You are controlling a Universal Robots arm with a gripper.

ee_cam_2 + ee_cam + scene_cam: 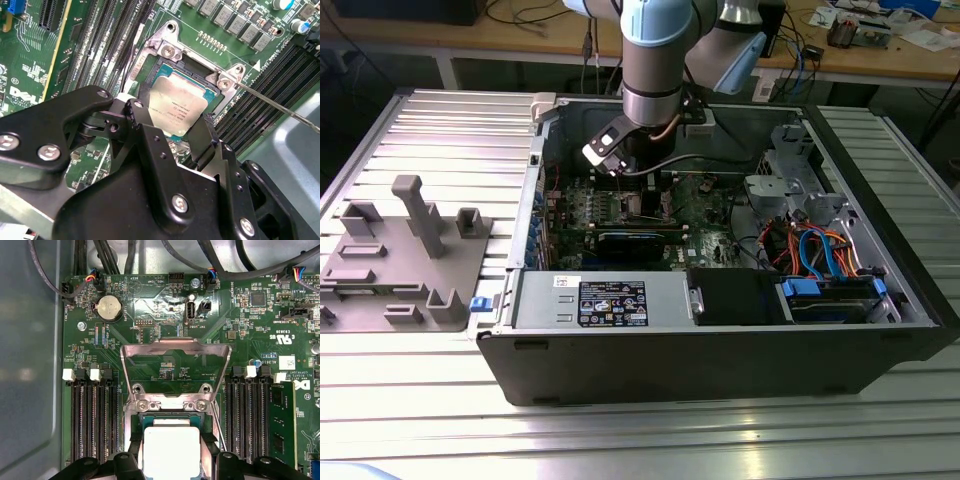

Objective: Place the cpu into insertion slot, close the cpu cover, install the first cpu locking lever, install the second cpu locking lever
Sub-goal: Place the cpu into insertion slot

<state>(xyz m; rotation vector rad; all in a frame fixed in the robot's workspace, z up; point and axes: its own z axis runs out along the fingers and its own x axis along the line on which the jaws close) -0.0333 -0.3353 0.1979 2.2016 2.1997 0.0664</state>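
End effector (pixel 174 116) fingers about half open, pinching cpu (pixel 179 102) by two opposite edges, low in the socket (pixel 167 62); cover (pixel 175 341) tipped open. Cannot tell if seated. Risk: skew or tilt on release could bend pins or leave the chip cocked.

The cpu (pixel 171 450) has a smooth, pale silver-grey metal top. The cpu cover (pixel 175 347) is thin bare metal with a dull sheen. The gripper (pixel 174 114) is matt black; the motherboard (pixel 165 305) is glossy green.
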